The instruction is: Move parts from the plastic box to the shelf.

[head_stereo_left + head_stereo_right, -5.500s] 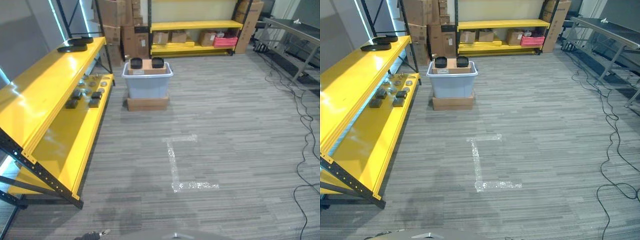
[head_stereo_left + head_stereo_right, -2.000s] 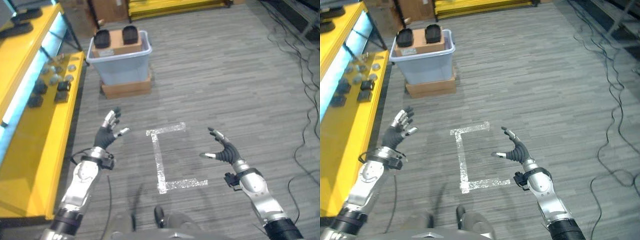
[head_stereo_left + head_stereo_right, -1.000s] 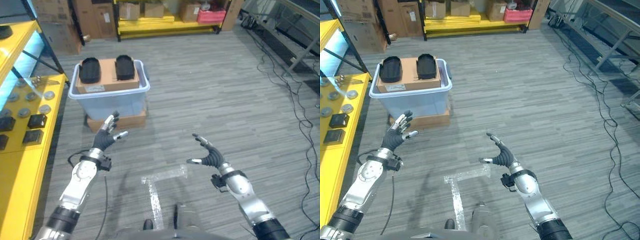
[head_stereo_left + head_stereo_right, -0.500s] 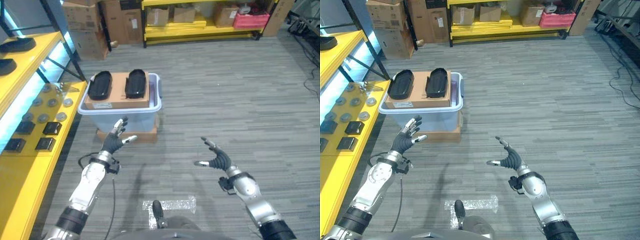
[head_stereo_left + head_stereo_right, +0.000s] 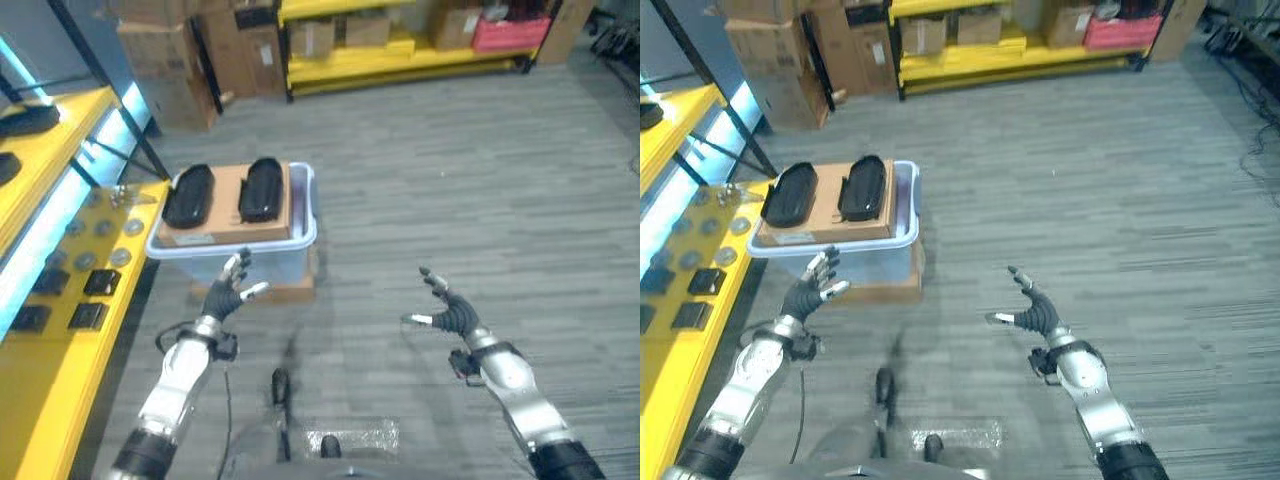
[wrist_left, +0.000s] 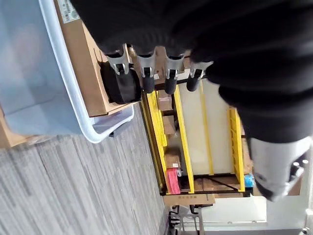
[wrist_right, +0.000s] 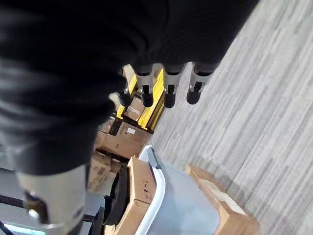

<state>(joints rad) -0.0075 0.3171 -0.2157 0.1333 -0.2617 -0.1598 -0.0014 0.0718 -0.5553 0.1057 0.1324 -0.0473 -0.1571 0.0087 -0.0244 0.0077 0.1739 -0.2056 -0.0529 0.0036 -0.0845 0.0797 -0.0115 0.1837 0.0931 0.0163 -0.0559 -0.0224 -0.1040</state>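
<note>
A pale blue plastic box [image 5: 275, 262] stands on a flat cardboard carton [image 5: 268, 292] on the floor. A brown cardboard carton sits in its top and carries two black oval parts [image 5: 188, 195] [image 5: 262, 188]. My left hand [image 5: 228, 295] is open, fingers spread, just short of the box's front wall. My right hand [image 5: 447, 315] is open over the carpet, well to the right of the box. The left wrist view has straight fingers [image 6: 146, 73] near the box rim [image 6: 73, 98]. The yellow shelf [image 5: 60, 330] runs along the left.
Small black blocks [image 5: 103, 282] and round discs [image 5: 95, 228] lie on the shelf's lower level. A black shelf post [image 5: 120, 120] stands near the box. Stacked cartons [image 5: 170, 60] and a yellow rack [image 5: 400, 50] line the back. A tape mark [image 5: 350, 437] is on the carpet.
The whole view has shifted as I came closer to the box. Both arms rose into view early on and both hands stay open; the left hand now sits nearer the box front.
</note>
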